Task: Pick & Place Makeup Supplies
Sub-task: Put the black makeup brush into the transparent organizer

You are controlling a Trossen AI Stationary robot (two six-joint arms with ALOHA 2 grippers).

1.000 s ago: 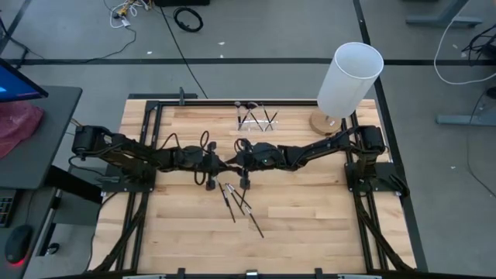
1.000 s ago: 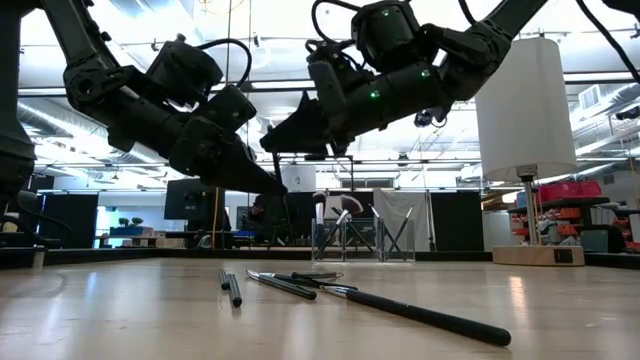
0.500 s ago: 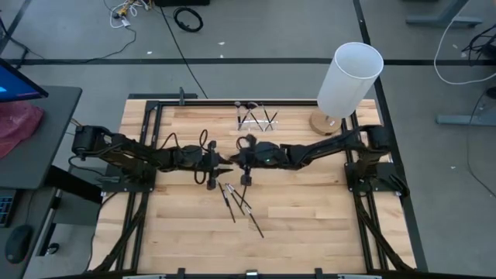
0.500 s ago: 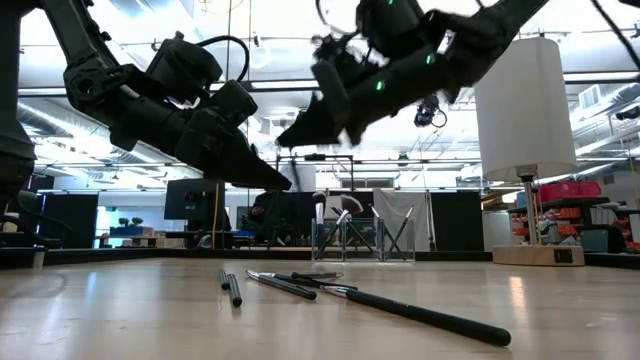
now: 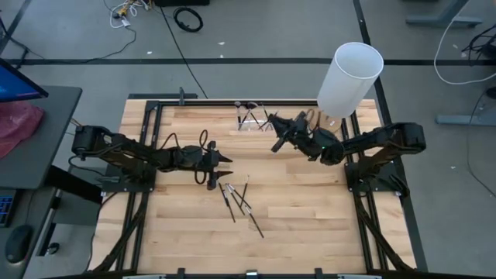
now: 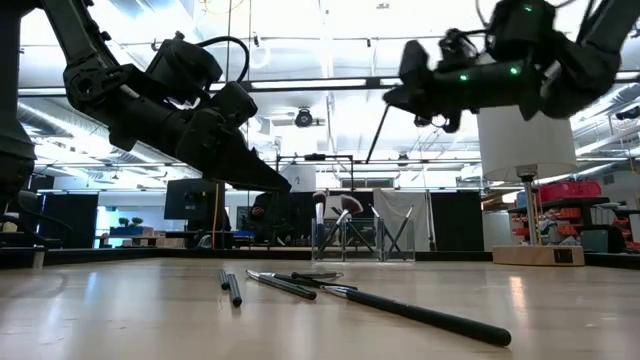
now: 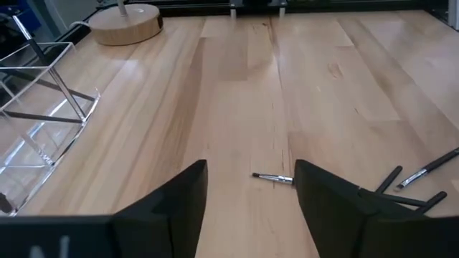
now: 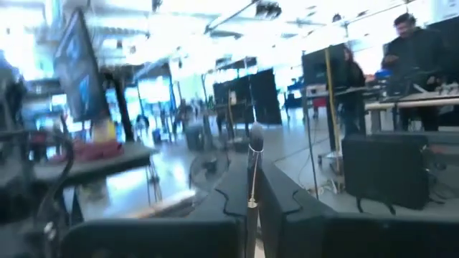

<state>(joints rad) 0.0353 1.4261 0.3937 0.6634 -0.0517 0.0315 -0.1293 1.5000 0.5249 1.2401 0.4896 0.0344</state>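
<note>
Wooden table, brushes scattered; my left gripper spread above them, right gripper raised, pinching brush.

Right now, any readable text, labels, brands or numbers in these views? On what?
None readable.
Clear holder: no label visible.
White cylinder: blank.
Brushes on the table: any print is too small to tell.
Room behind in the low view: signs too blurred to read.

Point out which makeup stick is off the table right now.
The thin stick pinched in the right gripper, hanging in the air near the clear holder. The other brushes all lie flat on the table.
</note>
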